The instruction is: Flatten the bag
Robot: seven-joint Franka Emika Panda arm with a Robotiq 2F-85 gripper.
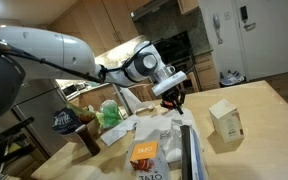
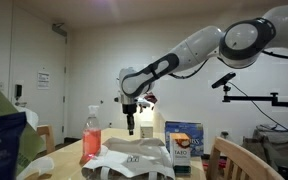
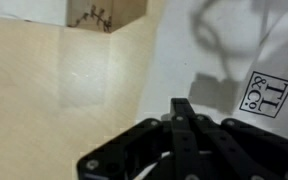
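Closest to the wrist lens, the black jaws are pressed fully together with nothing between them. They point down over the edge of the bag (image 3: 239,45), where its white crinkled film meets the bare wood of the table (image 3: 44,100). A small dark printed label shows on the film just beside the tips. In an exterior view the bag (image 1: 154,128) lies rumpled in the middle of the table, with a small green bag (image 1: 111,112) beside it, an orange box (image 1: 144,153) at its near edge and a cardboard carton (image 1: 225,118) well apart. The jaws hang above the bag, clear of it.

I judge the flattening barely begun, since the film looks puffed and creased. I would keep the jaws closed as a blunt pad and come straight down on the raised middle. Then I would stroke outward toward an open edge so the air escapes. Light pressure matters, because thin film probably slides or bunches. I would steer clear of the orange box.
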